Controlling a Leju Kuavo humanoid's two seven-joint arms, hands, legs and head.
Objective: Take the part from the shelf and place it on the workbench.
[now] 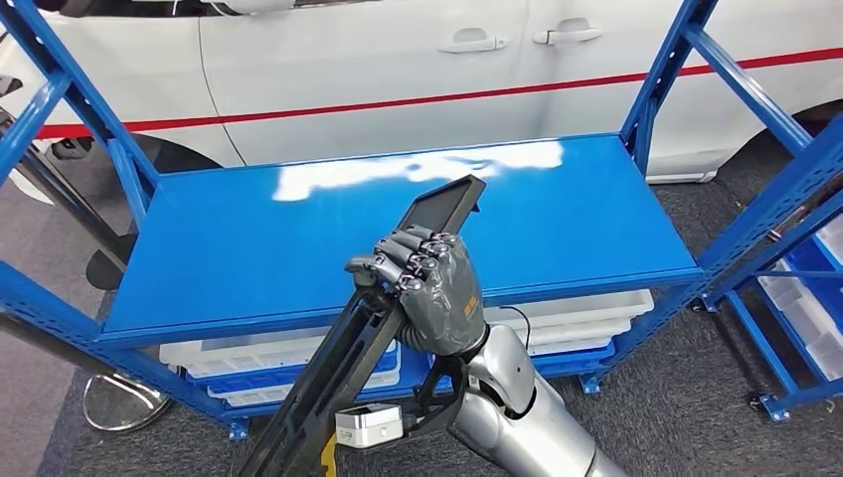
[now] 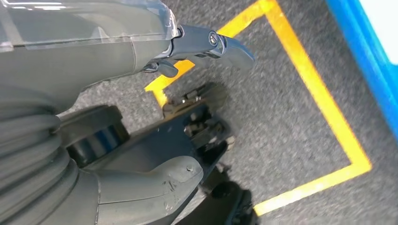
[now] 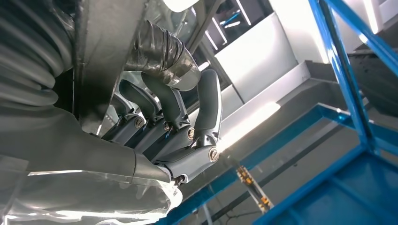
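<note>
Where right robot hand (image 1: 429,288) grips: part (image 1: 378,328)

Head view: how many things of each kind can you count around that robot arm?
Robot hand: 1
Long black part that it grips: 1
Blue racks, one ahead, one at right: 2
White car: 1
Total: 5

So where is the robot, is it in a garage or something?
Probably a car workshop or factory floor. A white car stands right behind a blue metal shelf rack, white bins sit on the lower level, and yellow floor tape marks the grey carpet.
</note>
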